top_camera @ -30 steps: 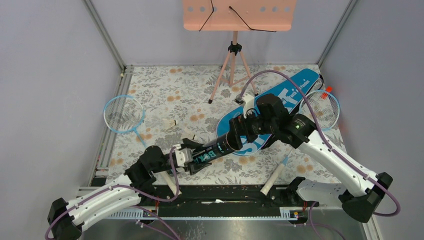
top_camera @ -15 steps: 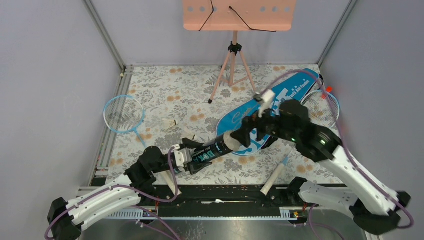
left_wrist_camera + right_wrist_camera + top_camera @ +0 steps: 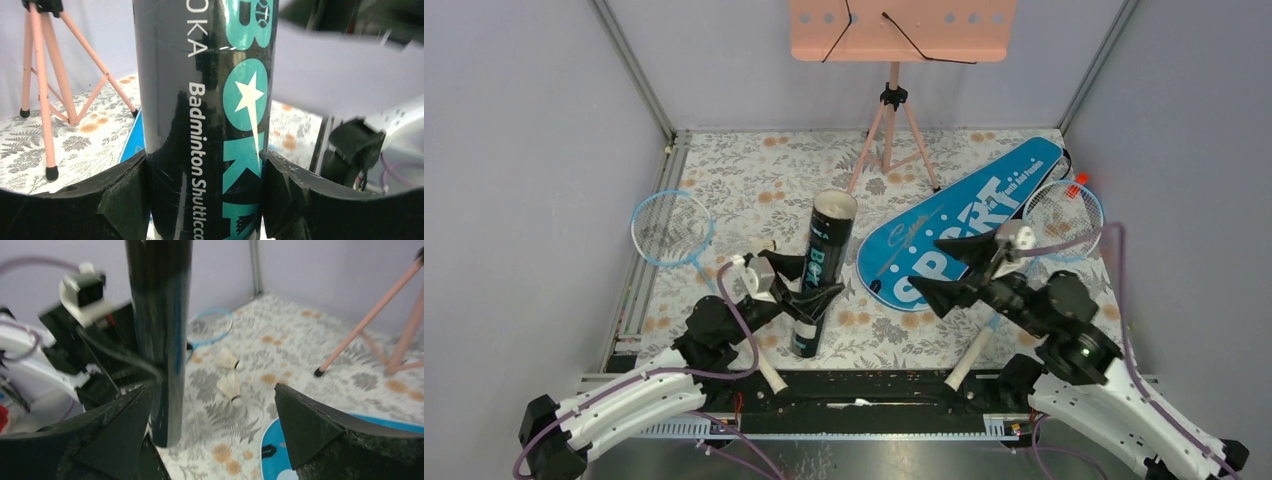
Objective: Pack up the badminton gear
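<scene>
The black tube (image 3: 824, 265) stands upright with its open top (image 3: 834, 207) up. My left gripper (image 3: 809, 297) is shut on its lower half; in the left wrist view (image 3: 205, 160) both fingers press the tube (image 3: 205, 75). My right gripper (image 3: 959, 270) is open and empty over the near end of the blue SPORT bag (image 3: 984, 205), to the right of the tube (image 3: 160, 340). Two shuttlecocks (image 3: 227, 359) (image 3: 231, 387) lie on the cloth beyond the tube. One racket (image 3: 671, 228) lies at the left, the other (image 3: 1064, 215) at the right beside the bag.
The pink tripod stand (image 3: 892, 130) stands at the back middle, just behind the tube and bag. The right racket's white handle (image 3: 969, 360) reaches the near edge. Grey walls close in the left, right and back sides.
The tube was lying tilted between both grippers. My right gripper rose and moved a little to the right. My left gripper swung the tube upright.
</scene>
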Available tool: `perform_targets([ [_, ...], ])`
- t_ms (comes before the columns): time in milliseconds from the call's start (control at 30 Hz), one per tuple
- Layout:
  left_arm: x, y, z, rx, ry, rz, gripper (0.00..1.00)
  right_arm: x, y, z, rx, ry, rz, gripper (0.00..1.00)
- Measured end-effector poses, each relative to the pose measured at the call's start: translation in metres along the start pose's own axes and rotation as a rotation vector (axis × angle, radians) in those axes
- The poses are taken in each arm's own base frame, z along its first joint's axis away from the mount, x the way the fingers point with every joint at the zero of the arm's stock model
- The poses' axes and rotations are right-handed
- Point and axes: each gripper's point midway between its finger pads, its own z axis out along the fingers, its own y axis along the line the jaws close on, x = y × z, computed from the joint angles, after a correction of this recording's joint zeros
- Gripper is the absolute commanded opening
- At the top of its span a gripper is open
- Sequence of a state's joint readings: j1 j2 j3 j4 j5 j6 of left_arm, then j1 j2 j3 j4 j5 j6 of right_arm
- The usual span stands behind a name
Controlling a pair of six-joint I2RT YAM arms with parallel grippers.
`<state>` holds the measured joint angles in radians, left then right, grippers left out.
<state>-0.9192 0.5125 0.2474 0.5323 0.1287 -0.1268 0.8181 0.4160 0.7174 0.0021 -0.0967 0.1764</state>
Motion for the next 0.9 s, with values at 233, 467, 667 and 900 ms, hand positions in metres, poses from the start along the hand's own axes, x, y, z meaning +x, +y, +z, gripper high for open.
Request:
perform_targets([
  [233, -0.038, 0.003, 0.014, -0.047, -0.128, -0.155, 0.05, 0.091, 0.016, 0.04, -0.177, 0.212, 0.084, 1.0],
  [467, -0.045, -0.012, 0.031, 0.042, -0.164, -0.234, 0.04, 0.153, 0.049, 0.067, -0.335, 0.397, 0.216, 1.0],
  [667, -0.053, -0.022, 0.039, 0.11, -0.217, -0.273, 0.03, 0.154, 0.071, 0.083, -0.401, 0.345, 0.225, 1.0],
  [900, -0.065, -0.031, 0.042, 0.169, -0.287, -0.294, 0.02, 0.136, 0.078, 0.103, -0.424, 0.21, 0.21, 0.99],
])
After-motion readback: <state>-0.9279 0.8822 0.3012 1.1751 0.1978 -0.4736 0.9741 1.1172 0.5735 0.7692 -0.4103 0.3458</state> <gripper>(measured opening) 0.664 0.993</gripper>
